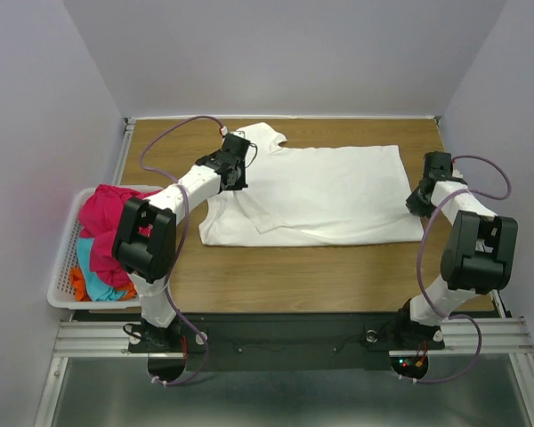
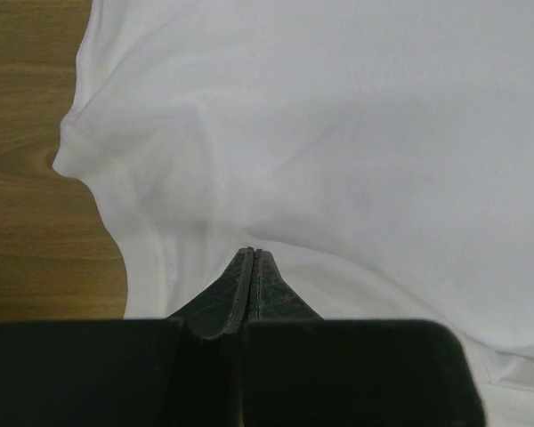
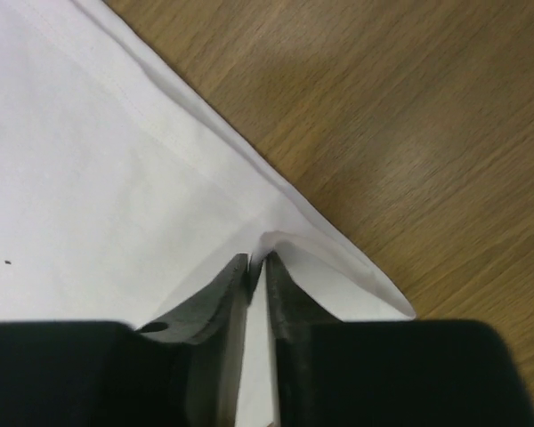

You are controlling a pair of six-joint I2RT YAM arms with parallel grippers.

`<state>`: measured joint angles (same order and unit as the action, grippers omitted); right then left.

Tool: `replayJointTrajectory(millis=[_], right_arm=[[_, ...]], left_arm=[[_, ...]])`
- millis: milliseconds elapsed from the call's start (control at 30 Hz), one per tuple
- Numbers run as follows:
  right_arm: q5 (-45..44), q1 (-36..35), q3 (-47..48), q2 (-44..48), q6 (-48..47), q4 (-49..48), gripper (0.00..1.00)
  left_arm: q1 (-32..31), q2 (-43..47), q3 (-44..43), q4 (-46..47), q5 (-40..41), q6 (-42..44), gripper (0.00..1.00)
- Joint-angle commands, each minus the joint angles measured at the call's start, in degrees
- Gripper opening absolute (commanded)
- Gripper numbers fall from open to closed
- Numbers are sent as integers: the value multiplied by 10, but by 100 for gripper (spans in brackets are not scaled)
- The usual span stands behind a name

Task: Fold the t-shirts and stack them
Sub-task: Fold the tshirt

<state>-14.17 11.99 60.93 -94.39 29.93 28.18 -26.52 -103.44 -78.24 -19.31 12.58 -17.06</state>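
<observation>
1. Now the white t-shirt lies flat across the counter's middle, toward its far edge.
2. Above its sleeve end, the left claw is shut and empty.
3. Near the counter's right edge, the right claw pinches the hem corner.
4. At the left edge, heaped t-shirts fill the white basket.

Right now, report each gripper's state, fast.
Left gripper: shut, empty, above the large white cloth t-shirt at its sleeve end.
Right gripper: shut, pinching the same shirt's edge near a corner.
</observation>
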Motion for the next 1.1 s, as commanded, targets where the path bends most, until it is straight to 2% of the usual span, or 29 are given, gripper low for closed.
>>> replayJointTrajectory(millis=[0, 33, 67, 100, 200, 233, 400, 433, 600, 800, 1000, 1067], right_arm=[[-7, 3, 10, 22, 0, -33, 23], [0, 3, 9, 25, -1, -33, 28], [7, 2, 7, 31, -13, -34, 38], [17, 1, 7, 45, -18, -36, 42], [59, -21, 15, 77, -50, -37, 52], [68, -30, 16, 86, -64, -37, 52], [192, -118, 20, 116, -150, -53, 54], [239, -136, 24, 116, -166, -54, 54], [325, -251, 34, 96, -268, -63, 54], [374, -332, 73, 21, -323, -64, 54], [373, -384, 117, -40, -360, -63, 54], [382, -398, 130, -62, -369, -56, 54]], left_arm=[[2, 9, 5, 21, -2, -13, 21], [1, 16, 4, 21, -3, -15, 28], [2, 20, 3, 17, -3, -14, 37], [2, 29, 0, 13, -1, -17, 60], [2, 88, 12, -3, 13, -24, 86], [2, 106, 21, -6, 17, -27, 89], [3, 210, 135, -14, 19, -51, 89], [4, 224, 156, -20, 20, -57, 89], [13, 309, 292, -14, 25, -93, 86], [38, 306, 352, 7, 52, -109, 83], [50, 278, 364, 32, 55, -105, 77], [50, 265, 361, 35, 47, -105, 71]])
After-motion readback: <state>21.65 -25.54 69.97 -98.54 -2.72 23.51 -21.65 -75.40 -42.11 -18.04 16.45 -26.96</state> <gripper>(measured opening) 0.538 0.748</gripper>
